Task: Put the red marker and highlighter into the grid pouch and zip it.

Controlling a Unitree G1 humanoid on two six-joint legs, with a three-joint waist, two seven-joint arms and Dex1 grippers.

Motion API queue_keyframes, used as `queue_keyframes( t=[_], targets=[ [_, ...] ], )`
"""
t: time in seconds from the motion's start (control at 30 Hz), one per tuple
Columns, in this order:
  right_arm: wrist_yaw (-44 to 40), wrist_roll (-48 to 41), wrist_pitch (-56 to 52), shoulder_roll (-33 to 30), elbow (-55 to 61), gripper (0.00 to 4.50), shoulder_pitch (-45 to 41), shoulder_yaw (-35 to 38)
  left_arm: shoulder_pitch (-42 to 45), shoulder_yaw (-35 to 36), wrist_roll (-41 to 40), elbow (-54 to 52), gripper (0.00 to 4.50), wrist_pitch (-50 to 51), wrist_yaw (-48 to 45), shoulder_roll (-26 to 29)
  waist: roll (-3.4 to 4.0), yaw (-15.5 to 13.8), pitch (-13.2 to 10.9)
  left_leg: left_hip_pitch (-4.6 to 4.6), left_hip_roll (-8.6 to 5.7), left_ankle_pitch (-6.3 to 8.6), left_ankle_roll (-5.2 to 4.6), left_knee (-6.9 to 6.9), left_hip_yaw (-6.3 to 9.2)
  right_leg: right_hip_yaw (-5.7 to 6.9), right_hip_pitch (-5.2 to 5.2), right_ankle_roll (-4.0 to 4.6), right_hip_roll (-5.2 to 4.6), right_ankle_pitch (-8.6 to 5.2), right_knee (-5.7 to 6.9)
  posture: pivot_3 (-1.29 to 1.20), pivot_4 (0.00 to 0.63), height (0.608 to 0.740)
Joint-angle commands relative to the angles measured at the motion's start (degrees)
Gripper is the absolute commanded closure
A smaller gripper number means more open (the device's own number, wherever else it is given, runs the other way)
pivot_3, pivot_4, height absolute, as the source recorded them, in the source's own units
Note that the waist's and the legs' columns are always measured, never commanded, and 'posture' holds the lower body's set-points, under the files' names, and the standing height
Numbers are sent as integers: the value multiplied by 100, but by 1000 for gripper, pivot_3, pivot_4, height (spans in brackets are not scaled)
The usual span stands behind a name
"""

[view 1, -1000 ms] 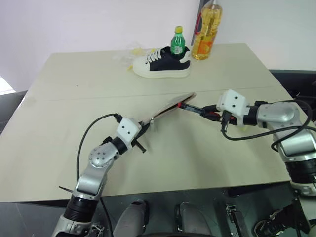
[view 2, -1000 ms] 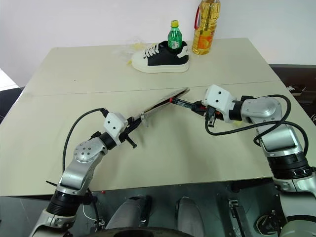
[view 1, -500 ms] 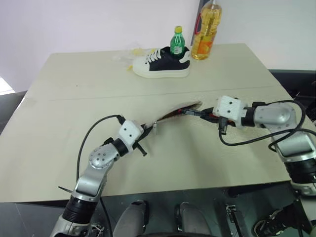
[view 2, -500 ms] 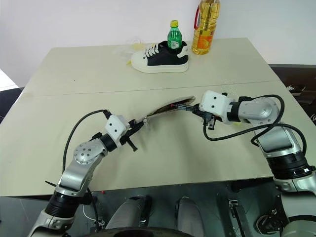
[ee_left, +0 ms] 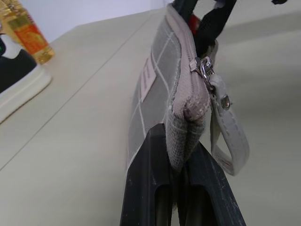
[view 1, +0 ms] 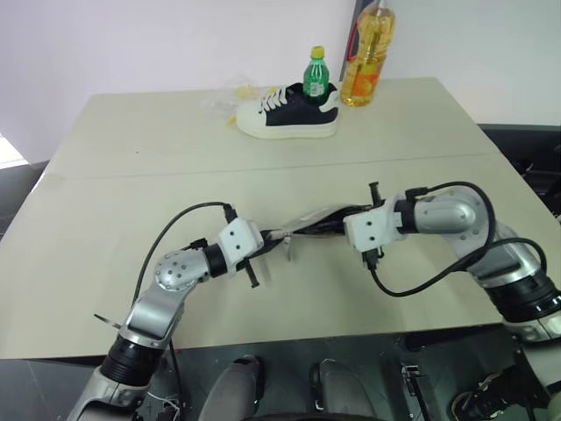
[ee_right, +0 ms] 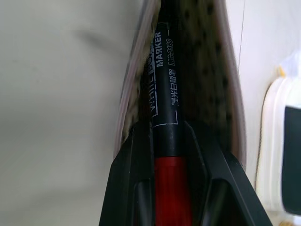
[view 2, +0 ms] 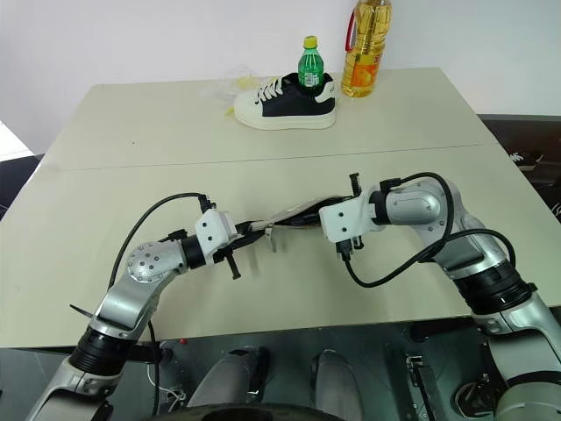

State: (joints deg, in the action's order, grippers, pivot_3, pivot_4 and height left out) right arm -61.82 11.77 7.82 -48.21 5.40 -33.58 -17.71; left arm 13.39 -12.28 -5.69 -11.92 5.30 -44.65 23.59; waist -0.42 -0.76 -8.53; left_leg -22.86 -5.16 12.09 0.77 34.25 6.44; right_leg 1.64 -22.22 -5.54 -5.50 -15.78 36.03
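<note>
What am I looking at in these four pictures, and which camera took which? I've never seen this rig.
It is a two-armed humanoid robot working at a table. The two wide pictures come from a stereo camera on its head, looking down over both arms, so they show one scene twice. The two close-ups come from cameras on the wrists, each looking along that arm's two black fingers.

The left gripper is shut on a corner of the grey grid pouch, holding it up by the zipper end. The right gripper has the red marker between its fingers, its black half already inside the pouch's open mouth.

At the far side of the table stand a white and black shoe with a green bottle in it, and a yellow oil bottle.
</note>
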Motion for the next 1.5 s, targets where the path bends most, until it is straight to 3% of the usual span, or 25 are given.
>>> queue_keyframes(
  t=[0.03, 0.1, 0.37, 0.43, 0.57, 0.8, 1.07, 1.17, 1.3, 1.37, 1.5],
  targets=[
    [90, -88, 57, 19, 46, 2137, -154, 242, 70, 21, -92, -88, 4500, -117, -16, -12, 0, 2, 0, 0, 0, 0, 0, 0, 0, 0, 0, 0, 0, 0, 0, 0, 150, 738],
    [-39, -692, -600, 9, 235, 1166, -106, 649, 37, 27, -40, -56, 4500, -114, 48, -36, 0, 2, 0, 0, 0, 0, 0, 0, 0, 0, 0, 0, 0, 0, 0, 0, 150, 738],
    [-150, -2970, -3792, -275, 475, 1166, 316, 2608, -11, -114, 383, 341, 4500, -255, 663, -377, -4, -48, 2, 0, -1, 1, -2, 6, 5, 0, 9, 1, -3, 0, -1, 0, 150, 738],
    [172, -2849, -3978, -318, 219, 1166, 488, 2772, 34, -149, 545, 473, 4500, -326, 860, -498, -7, -65, 6, 2, -1, 1, -2, 9, 3, 0, 12, 2, -4, 0, -2, 0, 150, 738],
    [1346, -2705, -5044, -74, -1069, 20, 556, 3196, 162, -239, 725, 665, 4500, -373, 1225, -837, -6, -121, 6, 24, 0, 2, -2, 14, -3, -3, 34, 7, -4, 0, -1, 0, 150, 738],
    [3557, -2232, -5725, 652, -1910, 20, 329, 3575, 258, -449, 956, 867, 4500, -458, 1436, -1099, 4, -132, 10, 24, 0, 1, -2, 6, -11, -8, 25, 4, -4, 1, 3, 0, 150, 738],
    [5043, -2160, -6417, 1475, -2334, 20, -113, 3899, 385, -458, 985, 986, 4500, -510, 1513, -1178, 5, -137, 11, 25, -1, 0, -2, 7, -11, -9, 27, 3, -1, 2, 6, 0, 150, 738],
    [5247, -2266, -6582, 1567, -2492, 787, -253, 4114, 397, -424, 959, 971, 4500, -512, 1503, -1167, 5, -137, 11, 25, -2, 0, -3, 7, -12, -9, 28, 3, 0, 2, 6, 0, 150, 738],
    [5336, -2281, -6538, 1492, -2707, 2864, -443, 4150, 364, -363, 918, 930, 4500, -517, 1510, -1139, 5, -126, 11, 26, -2, 0, -3, 6, -11, -8, 29, 3, 1, 2, 7, 0, 150, 738],
    [5129, -2291, -6444, 1396, -2607, 3680, -477, 3985, 327, -323, 900, 897, 4500, -511, 1530, -1126, 6, -120, 10, 26, -1, 0, -4, 6, -11, -8, 29, 3, 2, 2, 7, 0, 150, 738],
    [3640, -1847, -5035, 669, -1577, 3656, -20, 2559, 281, -169, 789, 835, 4500, -474, 1543, -1079, 15, -68, 7, 26, -2, 0, -5, 3, -13, -7, 26, 2, 3, 2, 7, 0, 150, 738]
  ],
)
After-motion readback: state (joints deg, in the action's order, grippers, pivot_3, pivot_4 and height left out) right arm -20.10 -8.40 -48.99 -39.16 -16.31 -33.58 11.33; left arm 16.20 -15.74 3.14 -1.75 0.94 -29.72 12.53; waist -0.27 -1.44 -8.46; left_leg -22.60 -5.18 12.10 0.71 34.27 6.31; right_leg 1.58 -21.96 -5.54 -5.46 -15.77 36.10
